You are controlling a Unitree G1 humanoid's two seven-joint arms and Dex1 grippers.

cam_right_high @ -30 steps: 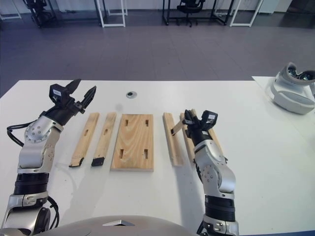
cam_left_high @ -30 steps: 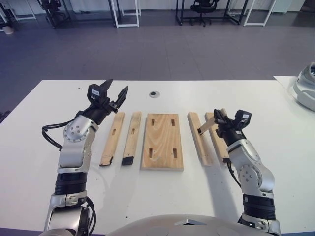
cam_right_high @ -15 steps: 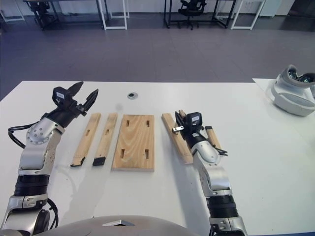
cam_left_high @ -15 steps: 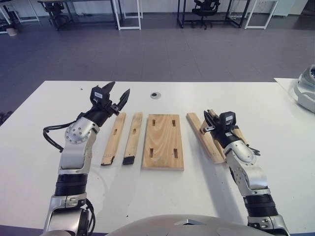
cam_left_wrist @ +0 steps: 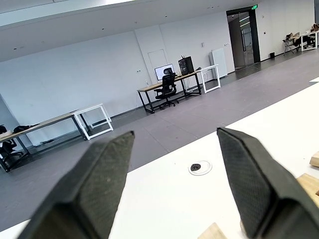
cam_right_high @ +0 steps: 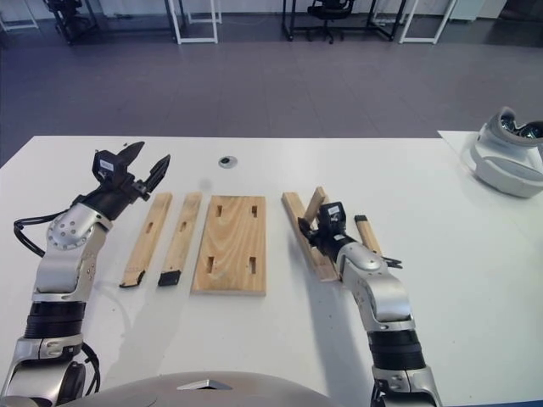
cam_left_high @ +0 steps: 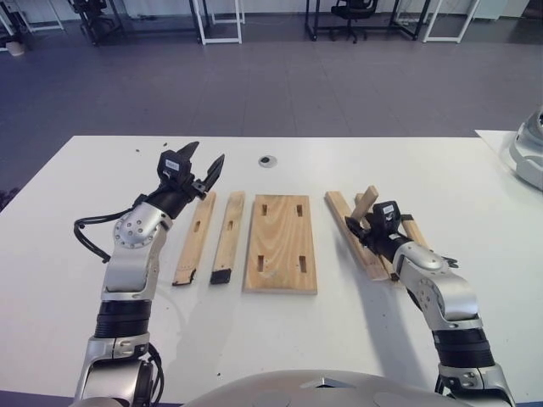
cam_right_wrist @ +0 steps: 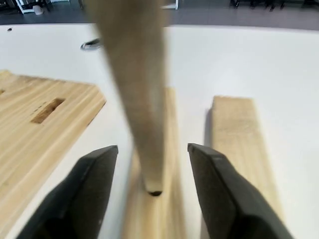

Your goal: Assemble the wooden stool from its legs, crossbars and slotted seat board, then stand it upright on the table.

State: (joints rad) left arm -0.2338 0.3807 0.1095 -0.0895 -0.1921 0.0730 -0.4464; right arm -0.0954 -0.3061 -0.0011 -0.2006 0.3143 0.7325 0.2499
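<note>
From the head, the slotted seat board lay flat in the middle of the white table. Two legs lay side by side to its left, the outer left leg and the inner left leg, each with a dark foot at the near end. The left gripper was raised above the far ends of those two legs, its fingers spread and holding nothing. Right of the board lay the right leg, with another plank farther right. The right gripper sat low over the right leg, and a crossbar slanted up from it. A round grommet sat in the tabletop beyond the board, and a white headset lay at the far right edge. In the left wrist view, the two dark pads stood wide apart, with the tabletop between them. In the right wrist view, the fingers were parted. The crossbar ran between them with a gap on each side, its end resting on the right leg.
</note>
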